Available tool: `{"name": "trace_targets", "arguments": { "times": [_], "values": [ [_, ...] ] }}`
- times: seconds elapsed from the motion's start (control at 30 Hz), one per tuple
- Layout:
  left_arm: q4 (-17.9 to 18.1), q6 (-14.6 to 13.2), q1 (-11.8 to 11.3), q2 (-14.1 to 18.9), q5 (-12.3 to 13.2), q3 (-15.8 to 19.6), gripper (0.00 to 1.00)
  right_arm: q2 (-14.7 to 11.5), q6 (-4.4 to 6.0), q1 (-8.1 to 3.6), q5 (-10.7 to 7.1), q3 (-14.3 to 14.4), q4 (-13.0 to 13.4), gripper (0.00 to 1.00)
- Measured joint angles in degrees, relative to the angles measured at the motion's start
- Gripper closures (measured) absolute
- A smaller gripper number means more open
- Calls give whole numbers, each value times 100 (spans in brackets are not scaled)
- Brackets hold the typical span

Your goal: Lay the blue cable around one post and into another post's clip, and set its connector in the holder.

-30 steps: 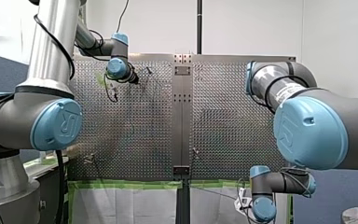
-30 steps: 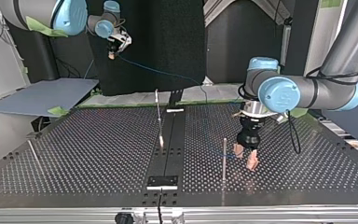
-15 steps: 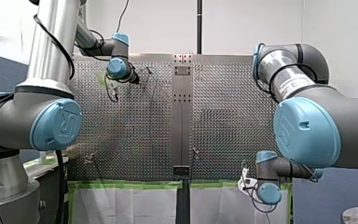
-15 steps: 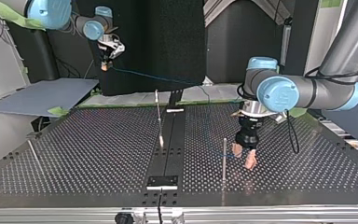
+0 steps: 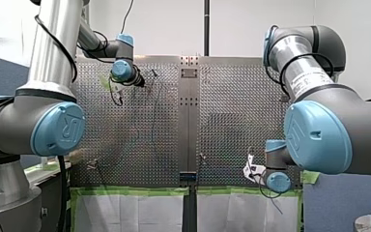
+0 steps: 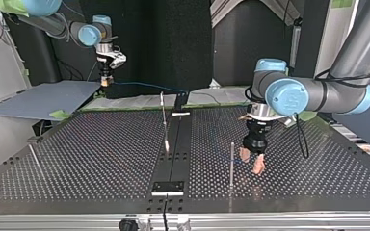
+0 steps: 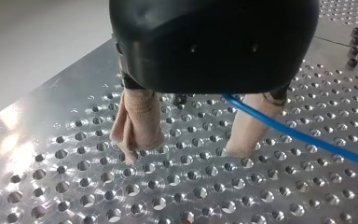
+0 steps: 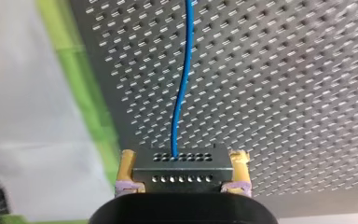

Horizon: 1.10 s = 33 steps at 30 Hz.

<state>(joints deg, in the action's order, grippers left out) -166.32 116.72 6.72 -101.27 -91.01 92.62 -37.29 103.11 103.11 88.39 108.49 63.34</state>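
**Front view:** the dimpled steel perforated table (image 5: 232, 125) fills the centre. The left gripper (image 5: 140, 81) stands at upper left and the right gripper (image 5: 249, 170) at lower right, near the table's lower edge; neither's fingers can be read here. **Top view:** at upper left the right gripper holds the end of the blue cable (image 6: 144, 87), which runs thin and nearly level toward the centre. At centre right the left gripper hovers just beside a slim upright metal post (image 6: 231, 161), its beige pads (image 6: 258, 166) apart. A flat black block (image 6: 168, 186) at lower centre is probably the holder. Whether the cable already bends round the post cannot be told. **Left wrist view:** soft, wrinkled beige fingers stand apart over the plate, and the glossy round cable passes loosely between them, close to one. **Right wrist view:** yellow pads (image 8: 127, 161) are clamped on the boxy black connector (image 8: 182, 173), whose face carries rows of small holes; the cable leaves its middle. **Step in hand,** as judged: drawing the cable out for routing. It calls for gentle, even tension from the right arm, and for left fingers loose enough to let the cable slide yet low enough to guide it against the post.
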Motion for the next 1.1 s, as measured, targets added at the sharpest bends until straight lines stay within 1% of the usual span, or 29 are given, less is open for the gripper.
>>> {"name": "trace_targets", "arguments": {
  "times": [0.07,0.2,0.3,0.33,0.43,0.6,0.77,0.87,1.1],
  "values": [
    [1,0,2,0,0,0,0,-116,-25,15,-3,1,29,39],
    [2,0,1,-1,-2,0,0,-327,-41,27,-4,2,120,39],
    [2,0,0,-1,-6,0,0,-495,-26,17,-6,0,171,39],
    [2,0,1,-1,-7,0,0,-559,-2,3,-8,-1,191,39],
    [2,0,1,-1,-8,0,0,-646,27,-25,-15,-1,220,39],
    [2,0,0,0,-9,0,0,-619,-51,-7,-21,-2,238,39],
    [1,0,0,0,-8,0,0,-413,-135,31,-27,-5,305,39],
    [1,-3,0,-1,-3,0,0,-336,-157,48,-50,-11,346,39],
    [-8,-1,9,0,-6,0,0,-304,-166,78,-135,-40,354,39]
  ]
}}
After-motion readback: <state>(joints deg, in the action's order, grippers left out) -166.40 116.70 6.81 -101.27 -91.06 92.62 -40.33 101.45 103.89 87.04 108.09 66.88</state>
